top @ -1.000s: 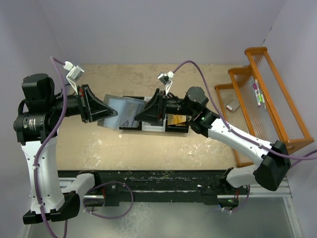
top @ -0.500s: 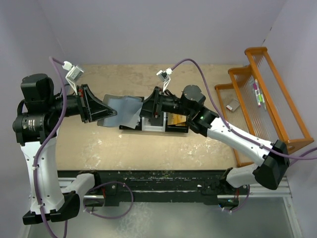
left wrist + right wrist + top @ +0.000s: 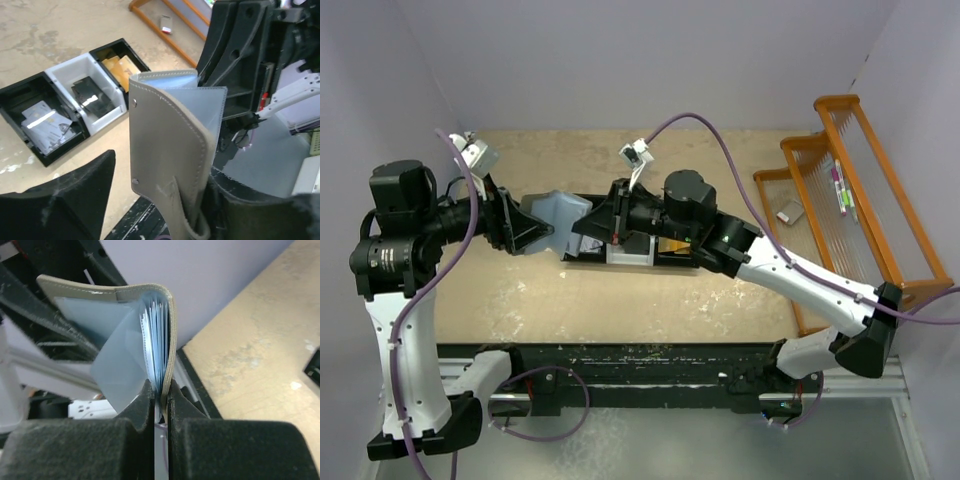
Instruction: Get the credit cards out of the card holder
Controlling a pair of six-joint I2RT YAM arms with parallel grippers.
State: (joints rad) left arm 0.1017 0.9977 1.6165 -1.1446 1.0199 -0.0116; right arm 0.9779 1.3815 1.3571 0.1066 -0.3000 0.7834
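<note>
The grey card holder (image 3: 560,208) hangs in the air between both arms, above the table's left middle. My right gripper (image 3: 161,390) is shut on the card holder (image 3: 167,325) at its lower edge, pinching the cover and the clear blue sleeves (image 3: 120,357) together. My left gripper (image 3: 162,172) stands open around the card holder (image 3: 170,145), which leans on the right finger (image 3: 250,210). Credit cards lie in the bin tray below: silver ones (image 3: 45,125), black ones (image 3: 92,97) and orange-gold ones (image 3: 122,65). No card shows in the sleeves.
The black-and-white three-compartment bin tray (image 3: 628,256) sits mid-table under the right arm. An orange wire rack (image 3: 850,190) with a few small items stands at the right edge. Purple walls close in the back and both sides.
My right gripper moved left onto the holder and shut on its edge. My left gripper opened and let go of the holder, which now stands folded more upright.
</note>
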